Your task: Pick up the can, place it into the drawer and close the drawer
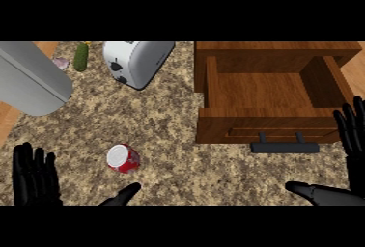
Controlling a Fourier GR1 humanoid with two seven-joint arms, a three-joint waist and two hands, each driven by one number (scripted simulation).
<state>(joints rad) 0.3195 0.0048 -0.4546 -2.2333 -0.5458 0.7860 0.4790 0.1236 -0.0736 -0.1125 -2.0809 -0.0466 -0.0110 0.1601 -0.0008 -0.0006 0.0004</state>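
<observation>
1. Currently the can (122, 158) (red body, pale lid facing up at the camera) sits on the speckled counter (178, 120), lower left of centre. It is not in the drawer and nothing touches it.
2. Left hand (34, 179) is at the lower left edge, fingers straight and pointing up, grasping nothing. Its thumb reaches toward the right, just below the can but apart from it.
3. Right hand (351, 144) is at the right edge, fingers also straight and spread, empty. Its thumb shows low in the view, below the drawer front.
4. Drawer (264, 91) is pulled out at upper right: wooden box, bare inside. Its black handle (285, 147) faces the lower edge, near the right hand's fingers but not touched.
5. Can and drawer are well apart, with open counter between them.
6. Other stuff at the top: a white toaster (135, 60), a green cucumber (80, 57) just left of it, and a large grey object (28, 77) at upper left (can't tell what it is).
</observation>
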